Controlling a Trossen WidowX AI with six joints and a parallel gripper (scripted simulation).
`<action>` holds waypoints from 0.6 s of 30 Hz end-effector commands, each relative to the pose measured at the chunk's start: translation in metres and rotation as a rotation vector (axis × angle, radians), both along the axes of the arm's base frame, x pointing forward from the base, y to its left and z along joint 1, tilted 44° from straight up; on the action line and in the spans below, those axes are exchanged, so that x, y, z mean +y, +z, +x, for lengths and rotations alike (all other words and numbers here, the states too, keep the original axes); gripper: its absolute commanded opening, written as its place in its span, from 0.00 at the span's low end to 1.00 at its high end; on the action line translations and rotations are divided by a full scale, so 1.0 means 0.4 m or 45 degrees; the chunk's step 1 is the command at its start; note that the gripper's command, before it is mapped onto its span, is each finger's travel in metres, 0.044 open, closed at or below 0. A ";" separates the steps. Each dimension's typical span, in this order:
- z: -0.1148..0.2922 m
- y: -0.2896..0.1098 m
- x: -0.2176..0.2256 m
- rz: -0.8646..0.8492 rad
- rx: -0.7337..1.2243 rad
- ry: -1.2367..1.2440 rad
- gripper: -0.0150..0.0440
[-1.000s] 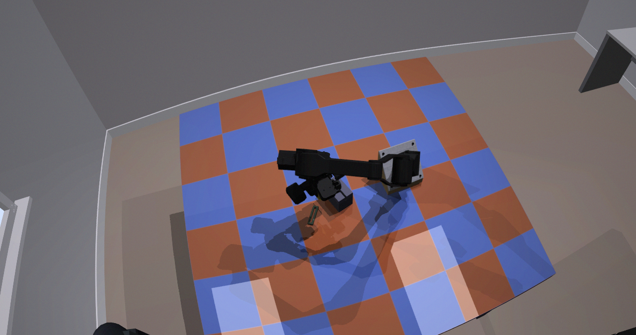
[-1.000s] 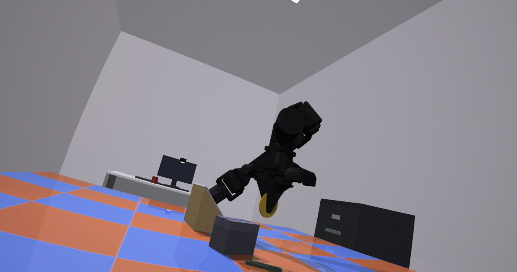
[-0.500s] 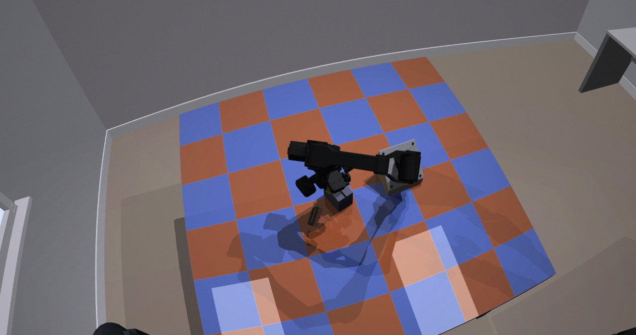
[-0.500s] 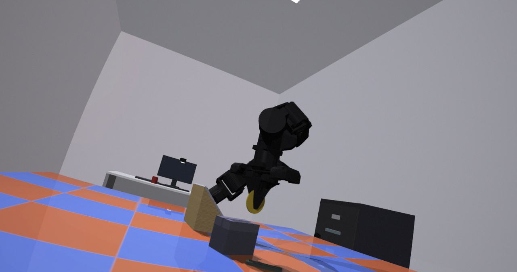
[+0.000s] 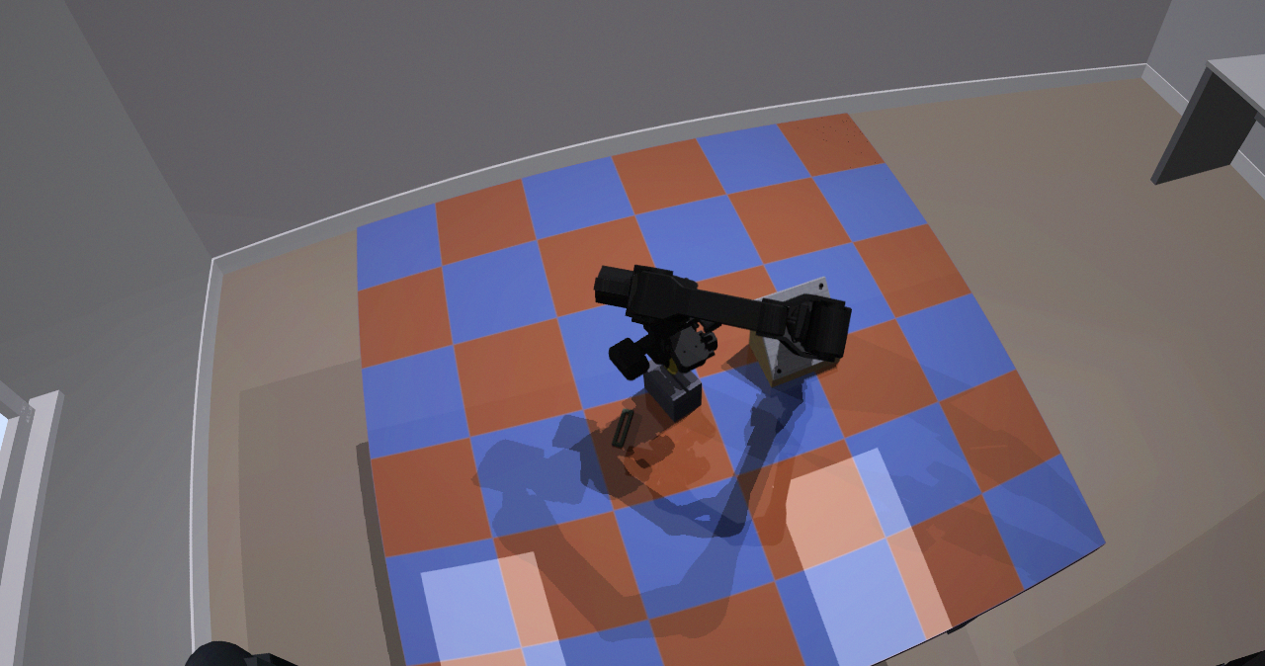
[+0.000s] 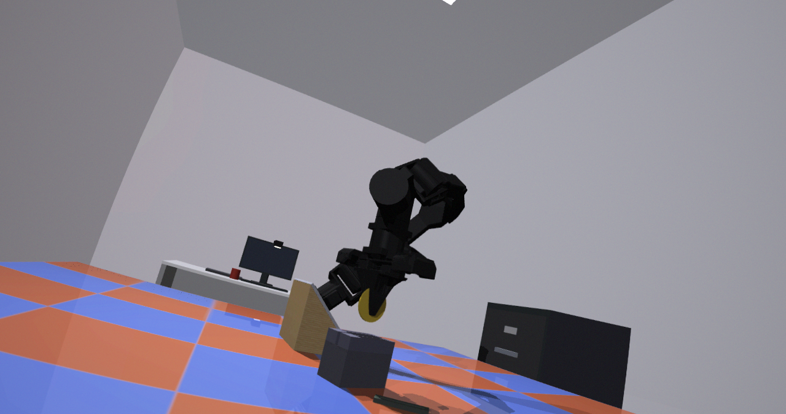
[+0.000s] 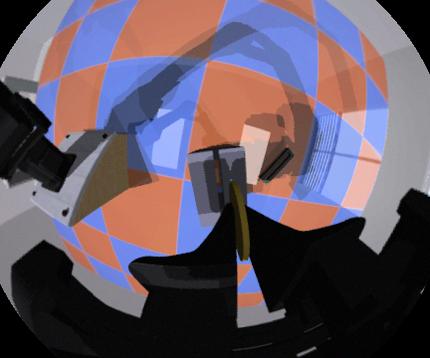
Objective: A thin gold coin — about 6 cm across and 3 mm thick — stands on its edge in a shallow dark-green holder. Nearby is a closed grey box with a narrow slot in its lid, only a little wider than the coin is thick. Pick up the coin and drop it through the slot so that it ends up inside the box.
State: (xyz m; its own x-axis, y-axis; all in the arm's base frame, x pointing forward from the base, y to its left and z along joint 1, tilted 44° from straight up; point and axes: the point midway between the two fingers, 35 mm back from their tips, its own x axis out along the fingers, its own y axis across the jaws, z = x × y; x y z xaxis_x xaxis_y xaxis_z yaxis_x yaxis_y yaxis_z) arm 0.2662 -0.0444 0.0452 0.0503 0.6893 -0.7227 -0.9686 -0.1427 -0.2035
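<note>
Above the grey box [image 6: 354, 363], our gripper [image 6: 373, 304] clamps the gold coin [image 6: 369, 308] edge-down, the empty holder [image 5: 624, 430] just beside the box; next, we judge, comes aligning coin with slot [image 7: 218, 174], then lowering.

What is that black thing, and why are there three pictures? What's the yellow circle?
The black thing is a robot arm. It bends like your arm and ends in a gripper, two fingers that pinch. One picture looks down from above, one looks up from low by the checkered table, and the round one comes from a camera on the robot's wrist. The yellow circle is a gold coin. The gripper is pinching it and holding it in the air, just above a grey box with a thin slot in its lid. The small dark-green holder lying nearby has no coin in it.
</note>
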 end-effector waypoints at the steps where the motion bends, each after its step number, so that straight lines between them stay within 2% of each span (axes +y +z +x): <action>1: -0.020 -0.008 0.003 0.000 0.007 0.007 0.25; 18: -0.014 -0.010 0.003 0.001 0.001 0.001 0.25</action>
State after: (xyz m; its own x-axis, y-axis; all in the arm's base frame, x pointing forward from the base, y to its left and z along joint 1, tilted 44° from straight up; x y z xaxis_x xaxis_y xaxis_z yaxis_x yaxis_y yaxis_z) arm 0.2637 -0.0448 0.0441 0.0538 0.6880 -0.7237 -0.9680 -0.1418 -0.2068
